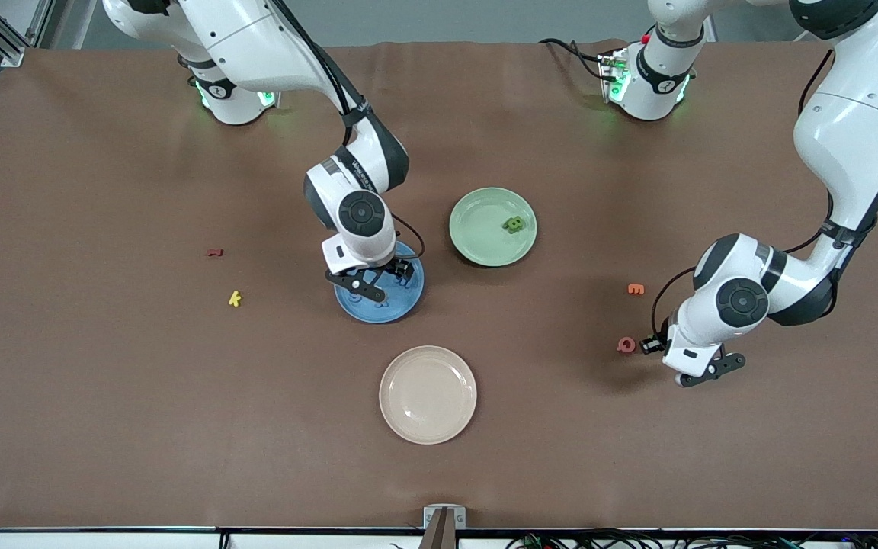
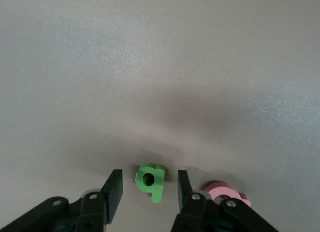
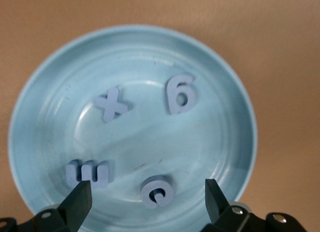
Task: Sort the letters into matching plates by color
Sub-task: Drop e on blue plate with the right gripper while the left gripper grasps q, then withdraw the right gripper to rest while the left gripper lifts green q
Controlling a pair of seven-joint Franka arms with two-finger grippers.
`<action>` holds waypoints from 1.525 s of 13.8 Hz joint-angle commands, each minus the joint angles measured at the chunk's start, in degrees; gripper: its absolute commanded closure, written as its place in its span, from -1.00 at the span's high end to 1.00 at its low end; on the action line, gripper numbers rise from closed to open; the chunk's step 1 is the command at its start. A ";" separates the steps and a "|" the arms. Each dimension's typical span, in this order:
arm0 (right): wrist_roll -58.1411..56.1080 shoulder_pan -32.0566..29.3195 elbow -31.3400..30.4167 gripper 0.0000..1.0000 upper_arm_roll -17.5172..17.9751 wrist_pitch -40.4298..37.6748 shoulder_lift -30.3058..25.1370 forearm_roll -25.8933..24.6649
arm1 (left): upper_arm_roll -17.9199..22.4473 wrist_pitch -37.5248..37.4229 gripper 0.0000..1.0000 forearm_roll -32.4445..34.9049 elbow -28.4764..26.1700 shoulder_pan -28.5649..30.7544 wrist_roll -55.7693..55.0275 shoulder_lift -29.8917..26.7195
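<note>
Risk, pick: left gripper (image 2: 146,188) straddles the green letter (image 2: 151,182) on bare table with jaws spread, nothing clasped; we fear it catches the pink letter (image 2: 223,192) at its 3 o'clock.
Risk, drop: right gripper (image 3: 146,198), released, hangs over the blue plate (image 3: 35,99); four blue letters (image 3: 180,93) lie inside.
Hidden: front view buries that green letter under the wrist; we cannot count those in the green plate (image 1: 477,217).

brown table (image 1: 104,427): three plates (image 1: 493,226), scattered letters (image 1: 235,298), green letter (image 2: 150,181).
</note>
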 commanded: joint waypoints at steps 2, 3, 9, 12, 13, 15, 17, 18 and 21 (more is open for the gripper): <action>-15.61 -9.28 6.32 1.00 0.35 -13.07 -3.64 -0.32 | 0.36 0.10 0.05 0.54 0.41 -0.23 -0.99 0.54; -21.58 -12.61 6.41 1.00 0.35 -14.84 -5.48 -0.32 | 0.36 0.10 0.05 0.46 0.50 -0.23 -1.08 0.62; -46.58 -29.32 6.94 1.00 0.18 -23.20 -14.19 -6.37 | 0.71 0.19 0.00 0.54 0.41 -0.31 -1.96 1.33; -49.50 -33.56 11.23 1.00 0.27 -29.87 -15.34 -7.62 | 0.71 0.10 -0.20 0.54 0.32 -0.31 -1.96 1.33; -49.41 -33.74 11.60 1.00 0.18 -30.76 -16.39 -7.71 | 0.71 0.10 -0.36 0.54 0.24 -0.31 -1.96 1.24; -50.03 -35.93 11.43 1.00 0.26 -31.56 -18.41 -7.62 | 0.62 0.19 -0.71 0.54 0.32 -0.58 -1.87 1.41; -50.03 -36.46 11.51 1.00 0.18 -34.01 -21.48 -7.53 | 0.62 0.71 -0.97 0.63 0.24 -0.40 -1.79 1.24; -50.03 -37.16 11.43 1.00 0.26 -34.98 -22.89 -7.53 | 0.62 0.63 -0.99 0.63 0.24 -0.40 -1.52 0.80; -50.03 -37.43 11.77 1.00 0.18 -35.34 -23.52 -7.53 | -0.08 0.10 -0.99 0.54 0.24 -0.40 -1.87 -0.69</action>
